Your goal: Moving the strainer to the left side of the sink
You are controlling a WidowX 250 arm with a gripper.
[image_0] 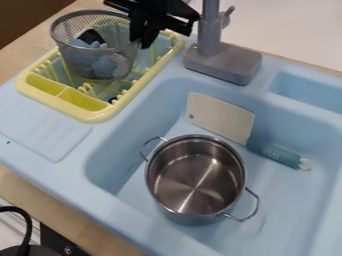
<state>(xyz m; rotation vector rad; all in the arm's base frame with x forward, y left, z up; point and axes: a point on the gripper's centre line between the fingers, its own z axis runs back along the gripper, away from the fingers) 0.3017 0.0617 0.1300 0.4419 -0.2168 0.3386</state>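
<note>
Gripper point(141, 42) clamped on strainer point(101, 64) rim, upper left
lopsided hold, so it might tip onto the rack point(93, 116) tbh

A toy kitchen, judging by the blue sink point(103, 167), grey faucet point(220, 58) and yellow dish rack point(99, 118).

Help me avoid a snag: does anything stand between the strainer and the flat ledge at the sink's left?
Yes: the near end of the yellow dish rack lies between the strainer and the flat ledge. I can't tell whether the strainer is raised enough to clear it.
</note>
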